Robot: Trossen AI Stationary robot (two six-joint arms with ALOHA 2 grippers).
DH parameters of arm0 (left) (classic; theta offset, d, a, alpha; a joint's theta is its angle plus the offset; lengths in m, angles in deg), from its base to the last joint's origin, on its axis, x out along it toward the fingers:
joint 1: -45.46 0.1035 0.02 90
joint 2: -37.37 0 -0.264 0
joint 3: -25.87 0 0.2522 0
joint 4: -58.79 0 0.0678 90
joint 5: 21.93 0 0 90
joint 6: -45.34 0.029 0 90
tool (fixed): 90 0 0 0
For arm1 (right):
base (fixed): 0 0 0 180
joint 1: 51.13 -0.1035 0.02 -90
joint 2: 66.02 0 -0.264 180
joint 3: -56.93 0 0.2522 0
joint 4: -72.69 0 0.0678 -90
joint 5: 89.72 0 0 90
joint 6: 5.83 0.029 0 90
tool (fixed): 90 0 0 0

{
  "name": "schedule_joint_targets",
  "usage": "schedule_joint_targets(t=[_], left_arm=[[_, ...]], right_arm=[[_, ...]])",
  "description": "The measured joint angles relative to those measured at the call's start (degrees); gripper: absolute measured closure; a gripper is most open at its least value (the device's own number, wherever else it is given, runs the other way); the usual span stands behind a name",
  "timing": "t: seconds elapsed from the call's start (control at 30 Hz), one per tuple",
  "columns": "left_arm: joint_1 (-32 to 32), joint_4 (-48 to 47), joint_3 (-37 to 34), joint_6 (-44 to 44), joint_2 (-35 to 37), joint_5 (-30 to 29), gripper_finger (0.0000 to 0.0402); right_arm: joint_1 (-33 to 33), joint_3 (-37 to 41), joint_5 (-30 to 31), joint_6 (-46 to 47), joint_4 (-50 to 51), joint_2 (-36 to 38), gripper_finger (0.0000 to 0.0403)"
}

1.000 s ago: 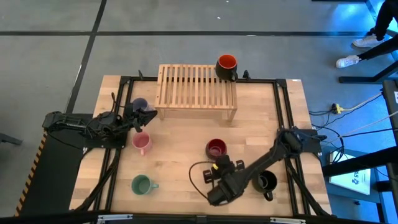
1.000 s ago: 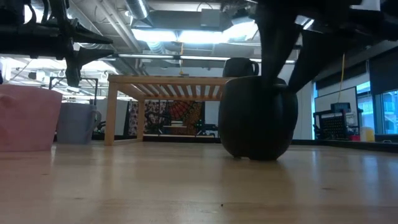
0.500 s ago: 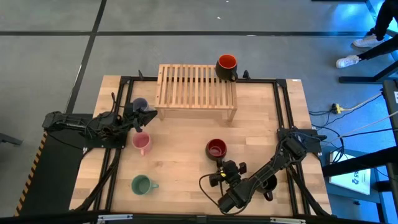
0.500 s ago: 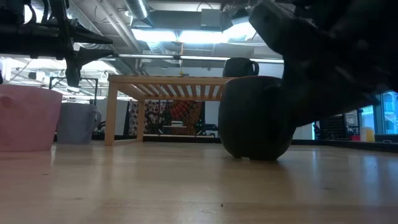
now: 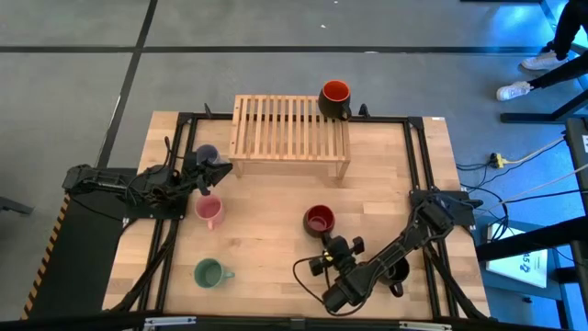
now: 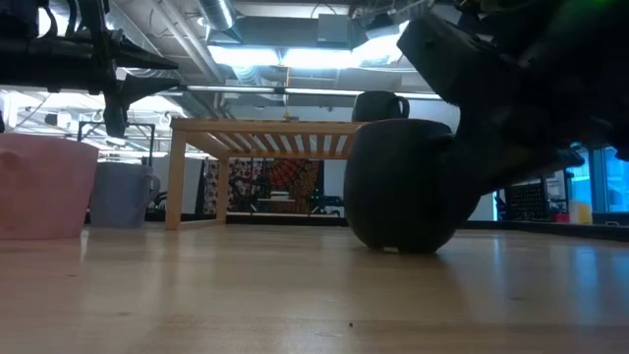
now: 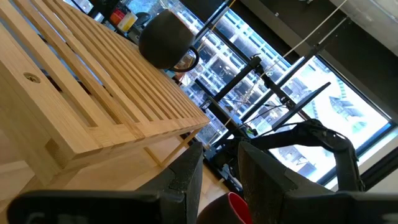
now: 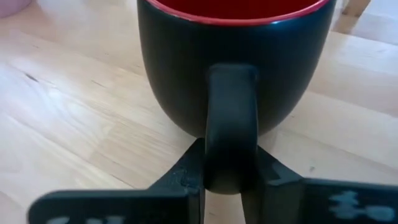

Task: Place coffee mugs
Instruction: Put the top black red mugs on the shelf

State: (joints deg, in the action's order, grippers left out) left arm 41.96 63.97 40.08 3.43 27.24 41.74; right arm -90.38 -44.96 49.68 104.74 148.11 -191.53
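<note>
The dark mug with red inside (image 5: 319,219) stands on the table, right of centre. My right gripper (image 5: 331,243) slants down on its near side, shut around its handle (image 8: 230,124). The all-black mug (image 5: 395,269) stands partly under my right arm. The pink mug (image 5: 209,211), green mug (image 5: 209,272) and lavender mug (image 5: 206,154) stand on the table's left half. The dark mug with orange-red inside (image 5: 334,97) sits on the wooden rack's (image 5: 289,133) far right corner. My left gripper (image 7: 221,180) hovers open by the lavender mug, touching nothing. My right gripper pinches the red-inside mug's handle (image 8: 230,162) between its two fingers (image 8: 189,174), low on the loop. It comes in slanting down from the table's near side. The mug stands upright with its base on the table (image 6: 403,187).
The slatted rack stands at the table's far middle, on legs with open space beneath (image 6: 285,177). The black frame rails (image 5: 418,165) run along the table's left and right sides. A person's legs (image 5: 542,64) show on the floor beyond the far right corner.
My right arm has dropped lower and swung slightly toward the near edge, bringing its gripper at a downward slant behind the red-inside mug's handle. The mug has stayed where it was.
</note>
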Motion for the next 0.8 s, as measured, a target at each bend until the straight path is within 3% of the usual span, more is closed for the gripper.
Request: schedule_joint_targets(t=[0.17,0.43,0.8], left_arm=[[0.0,-0.01,0.0,0.69,0.0,0.0,0.0304],[0.0,-0.03,0.0,1.81,0.0,0.0,0.0304],[0.0,-0.03,0.0,1.6,0.02,0.26,0.0305]], right_arm=[[1.28,-5.49,-0.15,-3.17,6.74,2.07,0.0361],[7.29,-21.32,2.89,-17.63,15.15,3.52,0.0361],[20.09,-38.12,11.69,-44.77,13.64,3.54,0.0361]])
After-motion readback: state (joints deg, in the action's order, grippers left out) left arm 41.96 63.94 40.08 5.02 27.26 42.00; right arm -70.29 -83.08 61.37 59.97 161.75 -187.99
